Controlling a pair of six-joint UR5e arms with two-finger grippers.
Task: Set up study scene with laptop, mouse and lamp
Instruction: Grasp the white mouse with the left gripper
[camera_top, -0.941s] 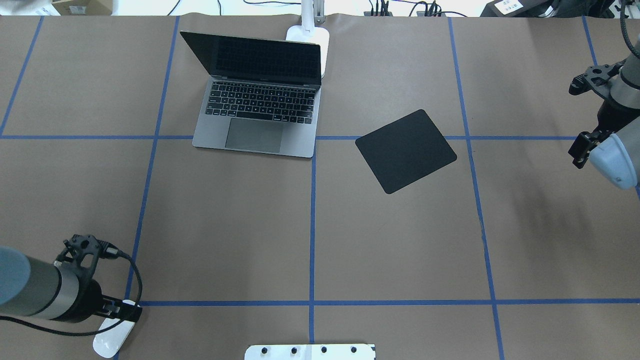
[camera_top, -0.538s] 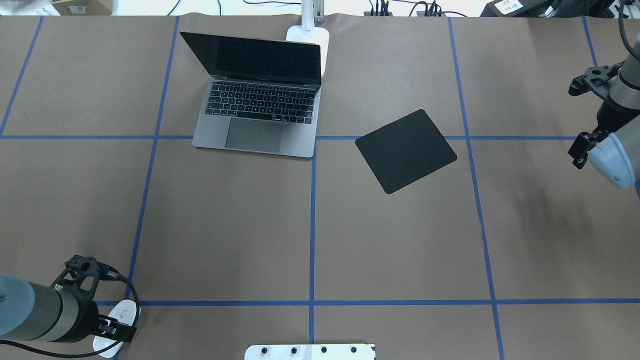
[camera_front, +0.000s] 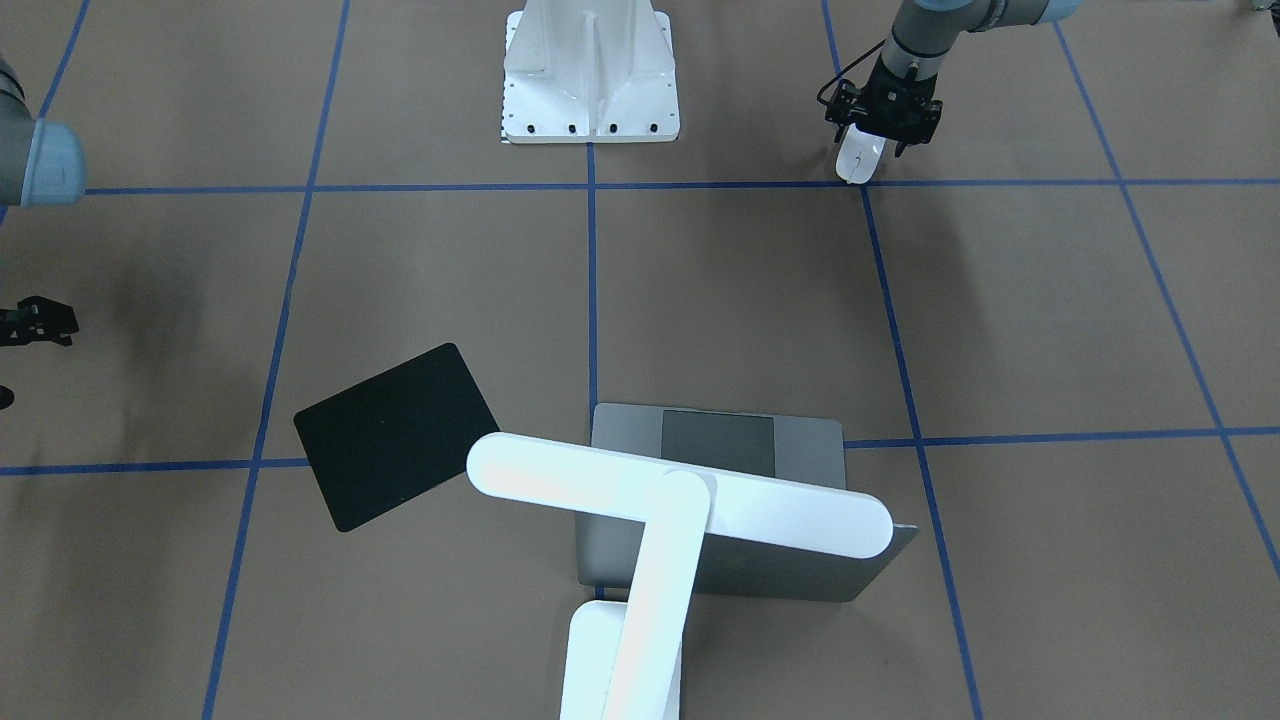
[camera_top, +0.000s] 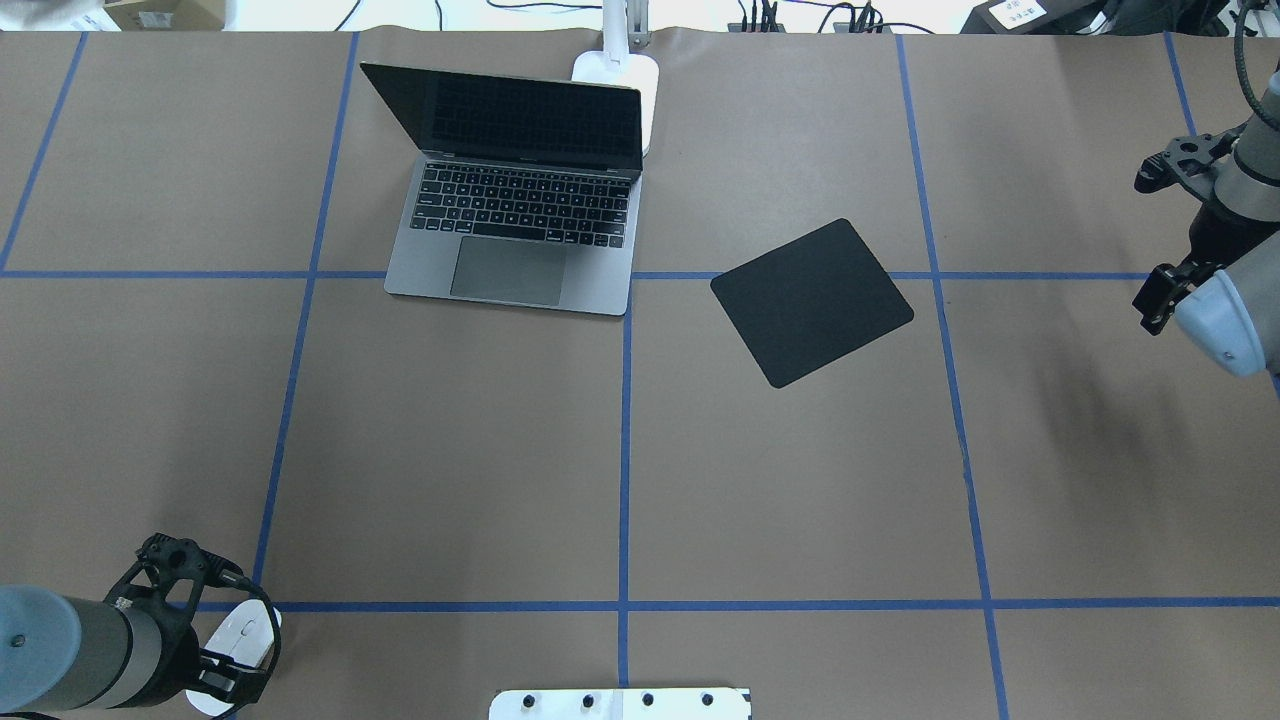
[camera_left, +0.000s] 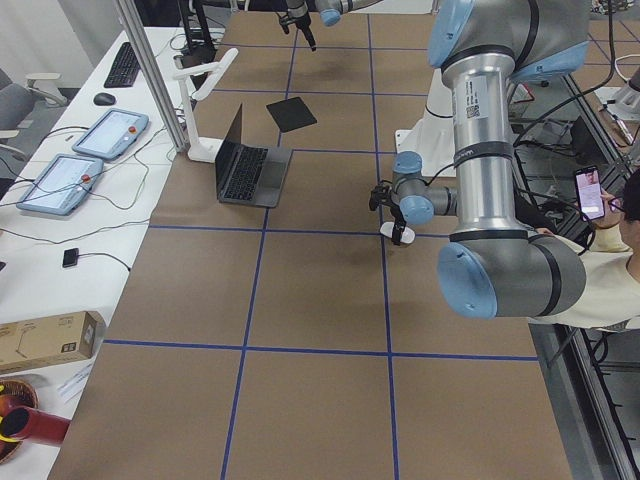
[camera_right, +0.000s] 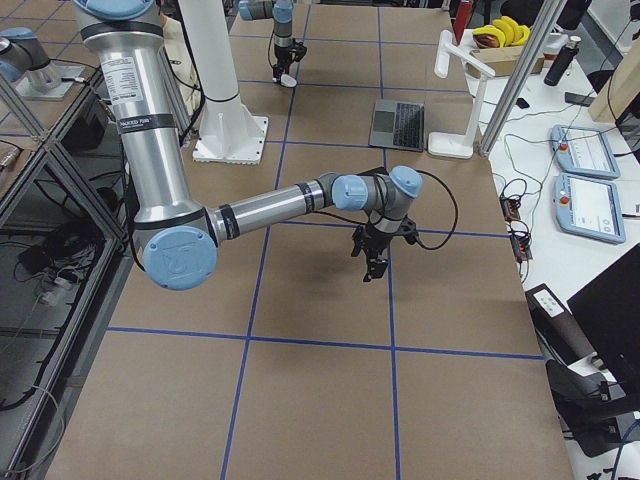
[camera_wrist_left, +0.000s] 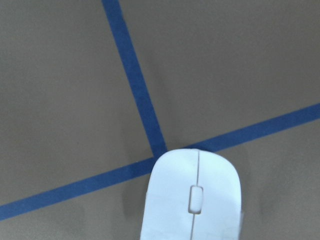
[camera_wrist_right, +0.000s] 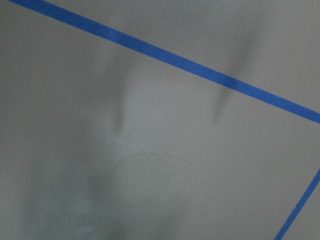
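The left gripper (camera_front: 870, 143) points straight down at the table, its two black fingers standing either side of the rear half of the mouse (camera_wrist_left: 192, 200). Whether they clamp the shell or merely flank it cannot be told, since the wrist view shows no fingertip. The left arm enters low from the near left corner in the overhead view, forearm almost level and wrist bent down, with a black cable looping beside the gripper. The mouse lies flat on the brown table (camera_top: 450, 450), its nose touching the crossing of two blue tape lines (camera_wrist_left: 135, 85) and its scroll wheel facing up. It sits at the robot's near left, well apart from everything else. The right gripper (camera_right: 372, 262) hangs above bare table at the far right, fingers pointing down and clear of the surface. Its arm stretches out level from the elbow, with the wrist turned down, and the fingers are parted wide. The laptop (camera_top: 520, 245) stands open on the far side, left of centre, screen dark. The lamp (camera_front: 680, 505) has its base just behind the laptop's right rear corner, and its bar head reaches across above the lid. A black mouse pad (camera_top: 812, 302) lies askew to the laptop's right, across a tape line.
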